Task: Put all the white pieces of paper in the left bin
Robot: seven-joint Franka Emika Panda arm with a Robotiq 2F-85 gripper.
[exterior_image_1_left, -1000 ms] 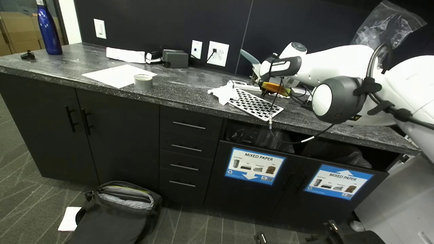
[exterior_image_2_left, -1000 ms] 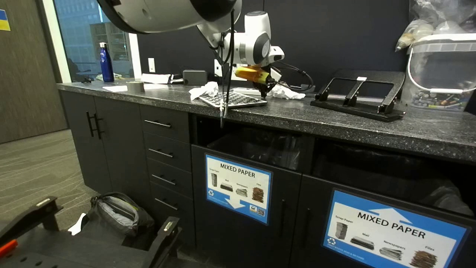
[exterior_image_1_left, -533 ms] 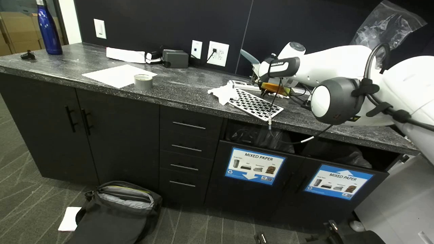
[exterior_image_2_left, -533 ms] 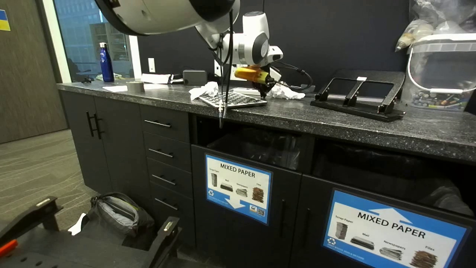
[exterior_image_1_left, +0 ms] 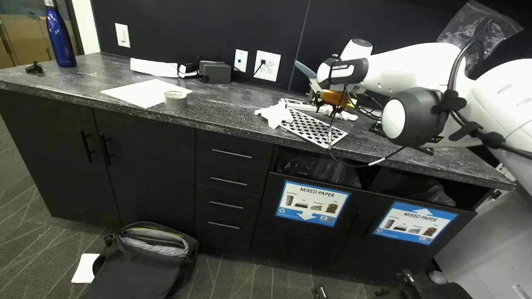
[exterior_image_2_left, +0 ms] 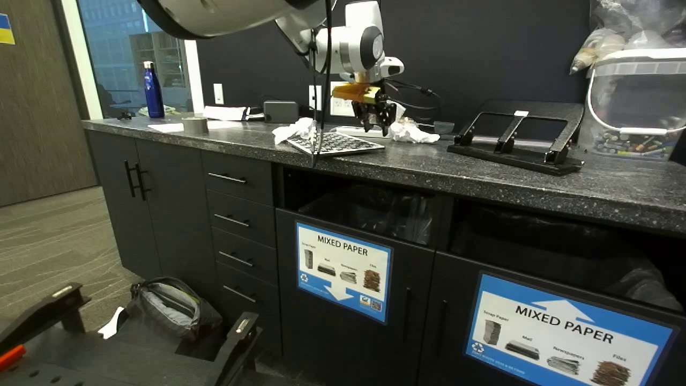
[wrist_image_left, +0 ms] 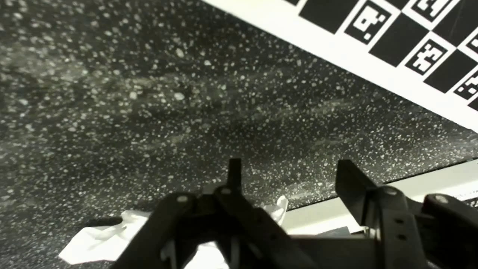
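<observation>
We see the robot arm (exterior_image_1_left: 411, 66) above the bench (exterior_image_2_left: 589, 185), and its jaws stand apart, with bare bench between their tips in the wrist view. One crumpled white paper (exterior_image_1_left: 275, 114) lies at the end of the checkered mat (exterior_image_1_left: 314, 128) and covers a bit of it; another crumpled paper (exterior_image_2_left: 412, 132) lies on the far side of this mat, and in the wrist view the jaws hide a part of it. The left bin (exterior_image_2_left: 348, 335), which carries a blue-and-white label (exterior_image_2_left: 343, 273), has its opening just under the bench's front edge. A dark cable (exterior_image_2_left: 328, 43) hangs from the arm, and in an exterior view it passes before this opening. Toward the left we find a roll of tape (exterior_image_1_left: 176, 101), a flat white sheet (exterior_image_1_left: 143, 92) and a blue bottle (exterior_image_1_left: 60, 39); toward the right, in an exterior view, stand a black metal frame (exterior_image_2_left: 509, 157) and a clear bucket (exterior_image_2_left: 632, 102).
</observation>
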